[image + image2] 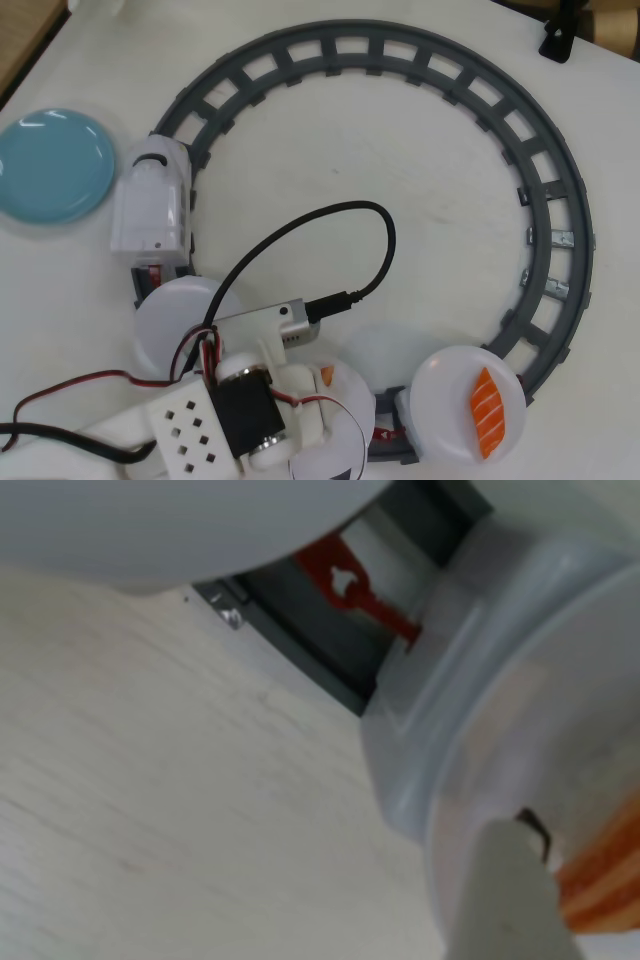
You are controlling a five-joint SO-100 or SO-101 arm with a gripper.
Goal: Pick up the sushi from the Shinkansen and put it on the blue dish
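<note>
**A:** Three white plates rode behind the Shinkansen (pixel 152 200). In the overhead view the arm covered the middle plate (pixel 352 372), where a sliver of the sushi (pixel 327 376) showed beside the wrist.

**B:** And the gripper (pixel 318 398)? Wide or narrow?

**A:** That could not be told. The wrist view showed one pale finger (pixel 510 895) low over the plate's rim, with orange stripes just beside it. The other finger was out of frame.

**B:** So the risk was a blind close.

**A:** Likely. A finger that low could have caught the rim rather than the rice, and tipped the plate or nudged the car along the grey track (pixel 560 200). The red coupler (pixel 352 585) looked slight, so a push might also have dragged the neighbouring cars.

**B:** Any chance of taking the wrong piece?

**A:** Little. The vivid salmon piece (pixel 488 412) sat on the last plate (pixel 440 385), apart from the fingers.

**B:** And afterwards?

**A:** The blue dish (pixel 55 165) lay well apart, beyond the engine. A shallow pinch could have let the toy slip on the way across, and the black cable (pixel 300 225) looped over the table might have snagged.
</note>
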